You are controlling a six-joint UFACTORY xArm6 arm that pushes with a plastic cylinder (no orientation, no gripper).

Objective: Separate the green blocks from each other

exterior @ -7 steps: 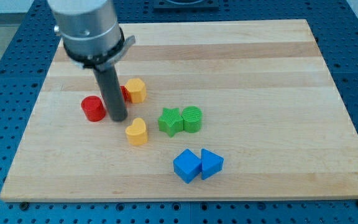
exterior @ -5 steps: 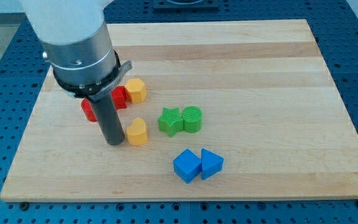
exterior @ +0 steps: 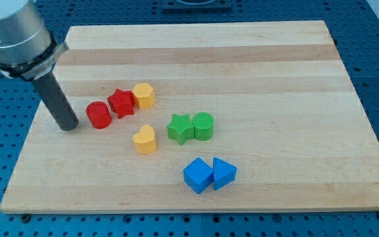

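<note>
A green star block [exterior: 180, 128] and a green cylinder block [exterior: 203, 126] sit touching side by side near the board's middle. My tip [exterior: 67, 126] rests on the board at the view's left, just left of the red cylinder block [exterior: 99, 114] and far from both green blocks. The rod rises up and left to the arm's grey body at the top left corner.
A red star block [exterior: 121, 103] and a yellow block [exterior: 143, 95] sit in a row right of the red cylinder. A yellow heart-like block [exterior: 145, 139] lies left of the green star. A blue cube [exterior: 197, 176] and a blue triangular block [exterior: 224, 173] lie below the greens.
My tip has swung left, from beside the yellow heart-like block to the left of the red cylinder. The red star is uncovered now. No block has moved.
</note>
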